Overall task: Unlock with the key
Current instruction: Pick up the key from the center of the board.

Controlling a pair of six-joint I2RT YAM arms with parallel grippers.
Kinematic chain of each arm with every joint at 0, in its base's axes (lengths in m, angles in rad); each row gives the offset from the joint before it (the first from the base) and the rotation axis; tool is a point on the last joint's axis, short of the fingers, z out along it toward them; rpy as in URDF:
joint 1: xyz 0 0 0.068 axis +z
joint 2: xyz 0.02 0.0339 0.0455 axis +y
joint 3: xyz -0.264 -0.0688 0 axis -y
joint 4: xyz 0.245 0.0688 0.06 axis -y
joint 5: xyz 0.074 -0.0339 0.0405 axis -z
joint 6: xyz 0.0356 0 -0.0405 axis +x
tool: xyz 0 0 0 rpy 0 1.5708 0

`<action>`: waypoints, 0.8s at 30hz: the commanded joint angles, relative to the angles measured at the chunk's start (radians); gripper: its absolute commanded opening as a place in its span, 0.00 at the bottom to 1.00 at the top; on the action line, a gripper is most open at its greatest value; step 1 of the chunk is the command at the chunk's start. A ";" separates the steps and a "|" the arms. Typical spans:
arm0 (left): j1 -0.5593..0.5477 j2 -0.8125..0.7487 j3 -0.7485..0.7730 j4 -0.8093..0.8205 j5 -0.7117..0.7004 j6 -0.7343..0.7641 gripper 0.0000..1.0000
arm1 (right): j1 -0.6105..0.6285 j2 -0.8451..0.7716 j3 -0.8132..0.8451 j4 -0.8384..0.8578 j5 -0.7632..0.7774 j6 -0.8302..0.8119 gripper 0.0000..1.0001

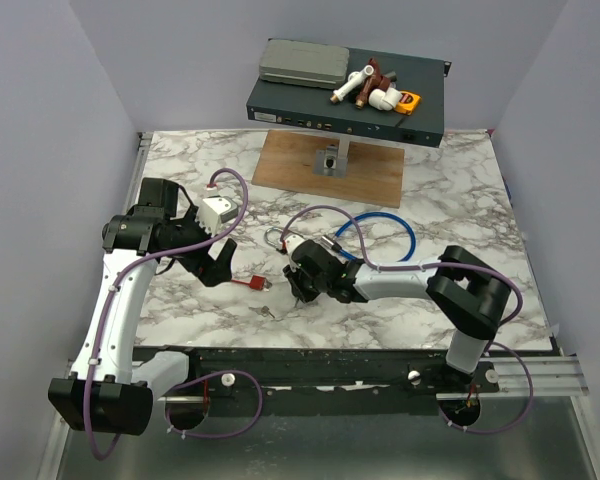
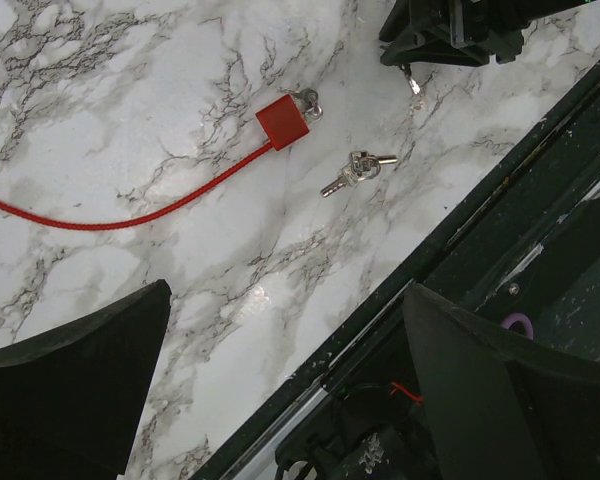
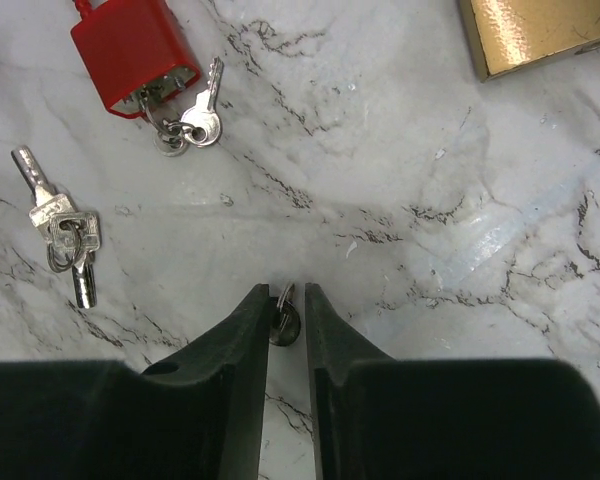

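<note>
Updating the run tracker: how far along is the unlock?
Done: nothing yet, it seems; the right gripper has its jaws closing around a small key. In hand: nothing. Left: picking up that key, carrying it to a padlock, inserting, turning; the brass padlock lies apart from it. The left gripper is open, empty, near the red padlock.

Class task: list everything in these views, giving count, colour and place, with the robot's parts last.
cable lock: one, red, table front.
key bunch: one, silver, beside cable lock.
single key: one, silver, between right gripper's fingers.
padlock: one, brass, table centre.
blue cable: one, blue, right of centre.
wooden board: one, brown, table back.
equipment box: one, dark teal, raised behind.
grey case: one, grey, on box.
pipe fittings: several, white and copper, on box.
left gripper: one, black, open.
right gripper: one, black, closing on single key.
</note>
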 commanded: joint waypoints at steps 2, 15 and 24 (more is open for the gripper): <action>0.004 -0.016 -0.008 0.007 0.031 -0.005 0.98 | 0.006 0.028 -0.002 0.016 0.007 0.011 0.16; -0.005 0.005 -0.043 0.090 0.169 -0.052 0.98 | 0.005 -0.109 0.062 -0.084 0.060 0.096 0.01; -0.022 0.107 -0.076 0.188 0.546 -0.159 0.98 | 0.005 -0.309 0.128 -0.083 0.070 0.166 0.01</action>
